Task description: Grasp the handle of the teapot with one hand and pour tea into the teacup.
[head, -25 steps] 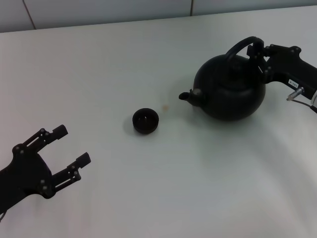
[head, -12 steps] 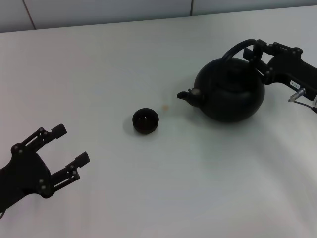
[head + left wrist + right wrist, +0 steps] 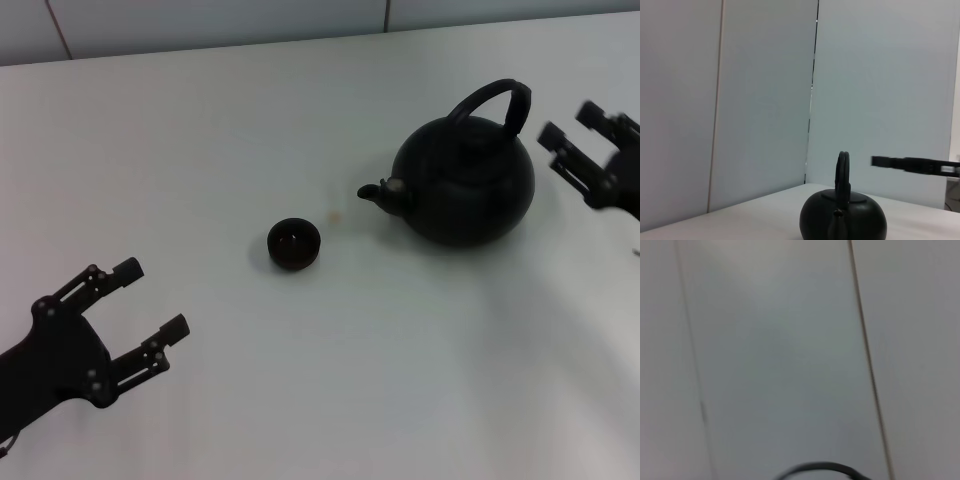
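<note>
The matte-black teapot stands upright on the white table, its stubby spout pointing toward the teacup. The small dark teacup sits a short way left of the spout. The arched handle rises over the lid with nothing on it. My right gripper hovers open just right of the handle, apart from it. My left gripper rests open near the front left of the table, nothing between its fingers. In the left wrist view the teapot and handle show, with the right gripper beside them.
A small brownish spot marks the table between cup and spout. A grey panelled wall runs along the table's far edge. A thin dark arc shows low in the right wrist view.
My right gripper has come off the handle and drawn back to the right, now open. The teapot stays put. The left gripper has shifted only slightly.
</note>
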Motion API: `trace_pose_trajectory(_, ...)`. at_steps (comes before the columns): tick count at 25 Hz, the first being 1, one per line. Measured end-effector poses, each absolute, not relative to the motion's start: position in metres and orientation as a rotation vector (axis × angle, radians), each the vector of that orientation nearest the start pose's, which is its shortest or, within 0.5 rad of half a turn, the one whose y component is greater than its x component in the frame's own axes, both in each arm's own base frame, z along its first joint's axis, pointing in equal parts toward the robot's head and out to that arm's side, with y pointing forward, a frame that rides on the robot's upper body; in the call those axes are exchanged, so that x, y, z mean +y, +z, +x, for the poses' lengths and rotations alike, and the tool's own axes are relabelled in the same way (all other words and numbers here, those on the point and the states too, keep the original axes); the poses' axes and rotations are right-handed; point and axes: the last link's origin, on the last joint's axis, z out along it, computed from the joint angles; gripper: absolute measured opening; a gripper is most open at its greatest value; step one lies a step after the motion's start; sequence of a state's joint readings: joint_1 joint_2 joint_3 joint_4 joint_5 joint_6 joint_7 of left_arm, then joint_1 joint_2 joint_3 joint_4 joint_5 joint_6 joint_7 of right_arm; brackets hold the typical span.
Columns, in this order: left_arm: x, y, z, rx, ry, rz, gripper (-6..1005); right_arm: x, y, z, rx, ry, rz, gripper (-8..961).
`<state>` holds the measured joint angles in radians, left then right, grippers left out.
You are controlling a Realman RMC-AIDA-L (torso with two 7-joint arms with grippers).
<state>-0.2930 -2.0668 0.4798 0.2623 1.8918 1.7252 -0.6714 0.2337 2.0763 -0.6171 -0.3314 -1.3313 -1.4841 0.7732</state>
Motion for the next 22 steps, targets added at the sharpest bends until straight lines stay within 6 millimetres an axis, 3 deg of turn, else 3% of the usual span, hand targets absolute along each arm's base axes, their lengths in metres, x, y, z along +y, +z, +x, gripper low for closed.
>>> trace_pose_trajectory(1,0.223,-0.024,-0.317,-0.368,-1.003,-2.43,807,0.262,0.024,0.349,0.567,0.932,-1.922,612)
trace_pose_trajectory(4,0.222,-0.026,-0.315,-0.379,-1.014,-2.449,807,0.237,0.026,0.344,0.504,1.003,-1.992,613)
trace_pose_trajectory(5,0.222,-0.027,-0.314,-0.384,-1.017,-2.466,807,0.224,0.025,0.34,0.461,1.016,-2.113,613)
trace_pose_trajectory(6,0.222,-0.027,-0.314,-0.384,-1.017,-2.466,807,0.224,0.025,0.34,0.461,1.016,-2.113,613)
trace_pose_trajectory(8,0.223,-0.032,-0.31,-0.41,-1.011,-2.567,807,0.216,0.023,0.339,0.462,0.987,-2.274,612)
trace_pose_trajectory(10,0.225,-0.033,-0.307,-0.418,-0.998,-2.623,807,0.21,0.023,0.343,0.487,0.864,-2.488,611)
trace_pose_trajectory(14,0.237,-0.03,-0.302,-0.408,-0.899,-2.771,807,0.213,0.029,0.347,0.449,0.711,-2.611,612)
trace_pose_trajectory(18,0.258,-0.016,-0.298,-0.378,-0.791,-2.849,807,0.237,0.045,0.342,0.404,0.568,-2.707,612)
trace_pose_trajectory(22,0.269,-0.015,-0.295,-0.367,-0.701,-2.92,807,0.249,0.046,0.338,0.381,0.502,-2.755,613)
